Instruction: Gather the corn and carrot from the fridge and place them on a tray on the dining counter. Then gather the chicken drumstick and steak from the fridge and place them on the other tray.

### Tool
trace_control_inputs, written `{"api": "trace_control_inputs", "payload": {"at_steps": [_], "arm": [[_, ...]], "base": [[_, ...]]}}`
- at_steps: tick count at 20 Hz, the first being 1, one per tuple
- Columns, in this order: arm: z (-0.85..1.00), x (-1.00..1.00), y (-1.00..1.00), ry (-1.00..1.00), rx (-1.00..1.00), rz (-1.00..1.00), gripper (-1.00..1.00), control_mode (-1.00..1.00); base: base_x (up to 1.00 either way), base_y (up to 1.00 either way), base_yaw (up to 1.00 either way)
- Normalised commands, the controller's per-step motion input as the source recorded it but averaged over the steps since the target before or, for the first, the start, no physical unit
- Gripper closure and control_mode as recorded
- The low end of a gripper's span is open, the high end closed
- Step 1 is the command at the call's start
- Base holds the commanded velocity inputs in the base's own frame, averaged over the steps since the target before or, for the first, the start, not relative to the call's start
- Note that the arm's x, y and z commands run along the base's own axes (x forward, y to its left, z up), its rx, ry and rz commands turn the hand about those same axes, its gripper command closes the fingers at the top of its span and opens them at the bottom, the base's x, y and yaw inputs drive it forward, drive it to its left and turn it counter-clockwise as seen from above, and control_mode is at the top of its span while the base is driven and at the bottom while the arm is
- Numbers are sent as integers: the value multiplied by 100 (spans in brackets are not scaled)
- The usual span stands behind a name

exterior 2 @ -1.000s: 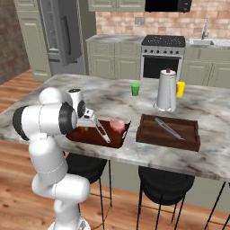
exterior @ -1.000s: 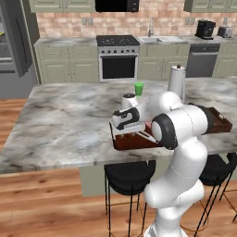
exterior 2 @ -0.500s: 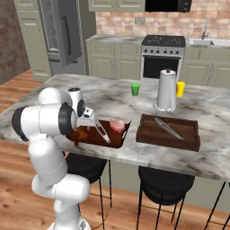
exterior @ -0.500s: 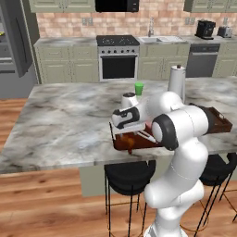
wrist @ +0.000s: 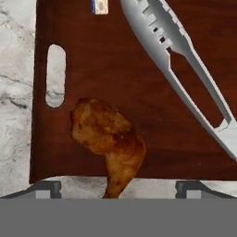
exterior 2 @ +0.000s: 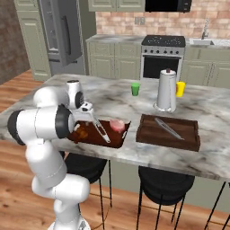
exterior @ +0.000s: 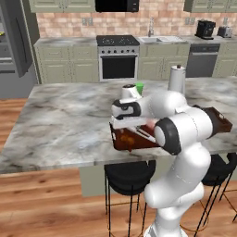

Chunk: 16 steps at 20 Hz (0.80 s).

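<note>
A glossy white arm (exterior: 185, 134) of rounded segments with dark round joint caps.

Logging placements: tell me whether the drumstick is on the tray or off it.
On. The drumstick lies flat on the tray beside its handle slot, with the jaws apart.

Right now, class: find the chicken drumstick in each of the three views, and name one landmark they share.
Left base view: chicken drumstick near the tray's left end, under the arm.
Right base view: left part of the tray, beside the arm.
Hand view: lower middle, on the tray.
Shared landmark: metal tongs on the same tray.
</note>
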Motion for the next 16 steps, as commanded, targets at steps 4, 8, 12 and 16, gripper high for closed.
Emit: {"api": "trace_control_inputs", "payload": {"at_steps": [4, 8, 12, 16], "arm": [[66, -85, 2, 4, 0, -16, -100, -100], [45, -100, 4, 5, 2, -22, -100, -100], [41, -100, 0, 12, 12, -25, -100, -100], [42, -100, -4, 9, 6, -16, -100, -100]], "base": [[0, 0, 0], [0, 0, 0], [0, 0, 0], [0, 0, 0]]}}
